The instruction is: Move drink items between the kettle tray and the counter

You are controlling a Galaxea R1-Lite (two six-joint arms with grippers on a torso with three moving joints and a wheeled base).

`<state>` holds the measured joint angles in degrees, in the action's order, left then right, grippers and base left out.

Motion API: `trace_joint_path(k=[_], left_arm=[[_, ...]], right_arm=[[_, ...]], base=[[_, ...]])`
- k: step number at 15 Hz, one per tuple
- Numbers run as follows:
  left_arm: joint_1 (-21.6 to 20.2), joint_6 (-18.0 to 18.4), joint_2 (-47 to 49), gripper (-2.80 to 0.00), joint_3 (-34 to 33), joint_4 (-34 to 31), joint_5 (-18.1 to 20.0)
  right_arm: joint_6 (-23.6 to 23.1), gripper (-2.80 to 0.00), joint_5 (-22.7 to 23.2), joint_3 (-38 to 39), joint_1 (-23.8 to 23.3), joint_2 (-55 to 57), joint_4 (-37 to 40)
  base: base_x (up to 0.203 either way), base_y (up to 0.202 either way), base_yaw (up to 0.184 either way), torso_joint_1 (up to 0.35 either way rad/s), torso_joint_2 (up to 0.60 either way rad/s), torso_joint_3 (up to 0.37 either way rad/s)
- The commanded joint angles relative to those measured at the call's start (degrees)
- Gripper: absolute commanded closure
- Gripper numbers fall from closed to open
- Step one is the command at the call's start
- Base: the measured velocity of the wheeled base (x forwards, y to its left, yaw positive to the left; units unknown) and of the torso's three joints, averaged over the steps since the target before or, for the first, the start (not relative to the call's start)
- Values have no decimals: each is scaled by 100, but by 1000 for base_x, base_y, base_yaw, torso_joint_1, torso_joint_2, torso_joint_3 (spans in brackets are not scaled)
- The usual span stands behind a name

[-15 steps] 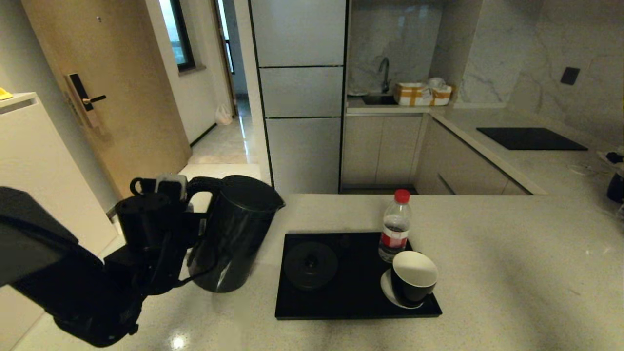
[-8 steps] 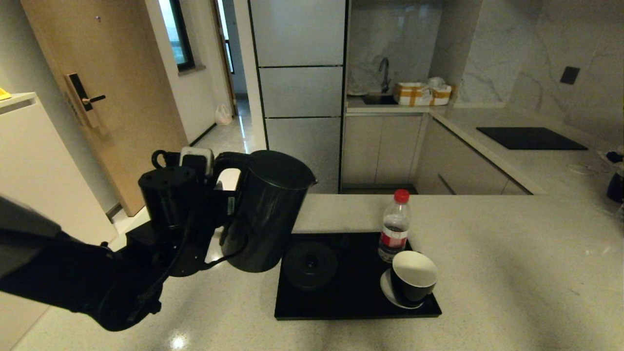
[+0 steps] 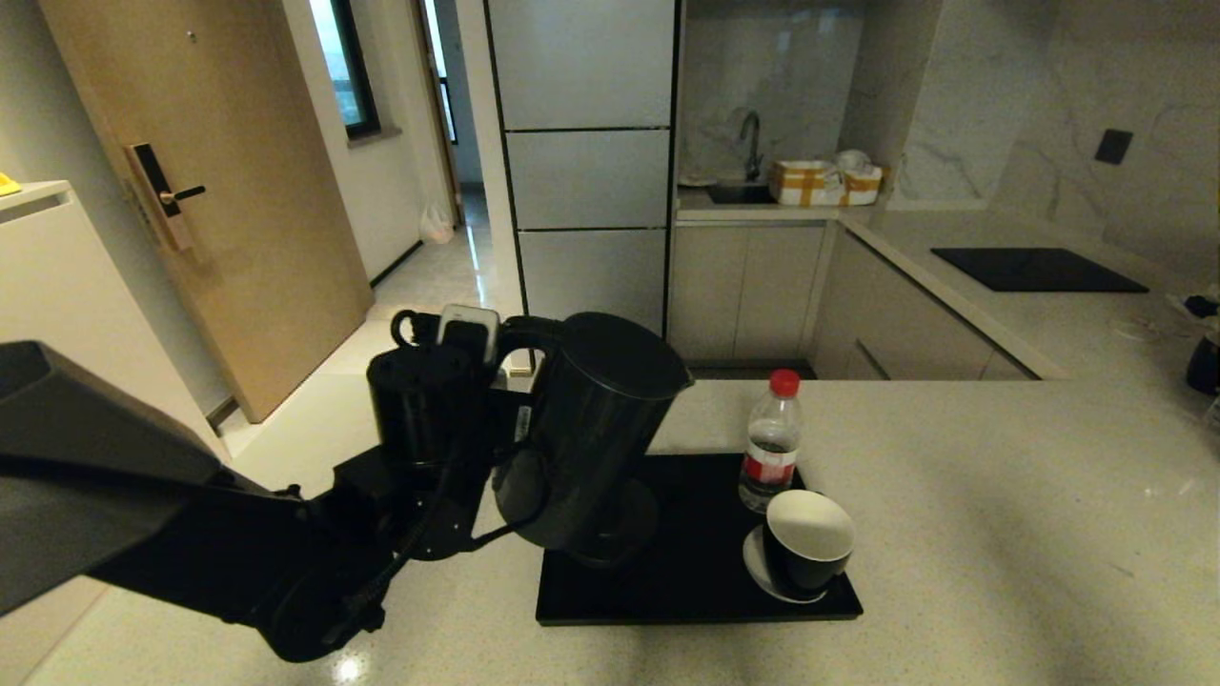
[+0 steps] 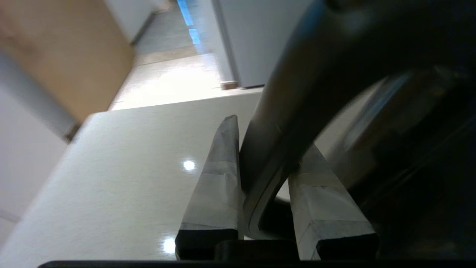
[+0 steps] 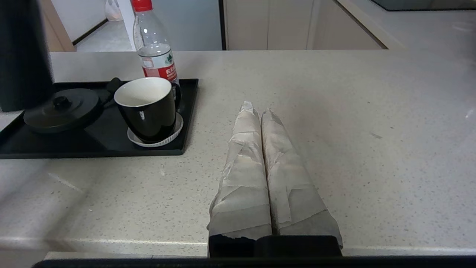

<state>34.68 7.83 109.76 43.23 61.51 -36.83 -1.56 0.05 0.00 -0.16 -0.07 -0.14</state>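
My left gripper [image 3: 515, 353] is shut on the loop handle [image 4: 290, 111] of the tall black kettle [image 3: 596, 429]. The kettle hangs tilted over the left part of the black kettle tray [image 3: 696, 581], above the round base [image 5: 61, 109], which it mostly hides in the head view. Whether they touch I cannot tell. At the tray's right end stand the red-capped bottle [image 3: 771, 443] and, in front of it, the black cup [image 3: 808, 543] on a white saucer [image 5: 174, 134]. My right gripper [image 5: 256, 109] is shut and empty, low over the counter [image 3: 1001, 534], right of the tray.
A black cooktop panel [image 3: 1037, 270] lies on the far right counter. Behind it, a sink corner holds boxes [image 3: 824, 183]. A dark object [image 3: 1203, 367] sits at the right edge. A white cabinet [image 3: 57, 314] and a wooden door [image 3: 210, 191] stand on the left.
My left arm has raised the already held kettle a little from left of the tray and carried it right, to over the round base. The bottle and cup have not moved.
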Motion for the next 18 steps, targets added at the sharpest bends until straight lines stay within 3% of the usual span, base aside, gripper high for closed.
trace_joint_path(k=[1,8,18], left_arm=[[70,-22,415,0,140,76,-6],[50,-87,1327,0,640,139,303],[-146,-194,1294,0,362,247,299]], right_arm=[[-2,0,4,0,-2,-1,-4],[7,0,4,0,-2,-1,-4],[7,0,4,0,-2,-1,-4]], base=[[0,0,0,0,0,0],[0,0,0,0,0,0],[0,0,0,0,0,0]])
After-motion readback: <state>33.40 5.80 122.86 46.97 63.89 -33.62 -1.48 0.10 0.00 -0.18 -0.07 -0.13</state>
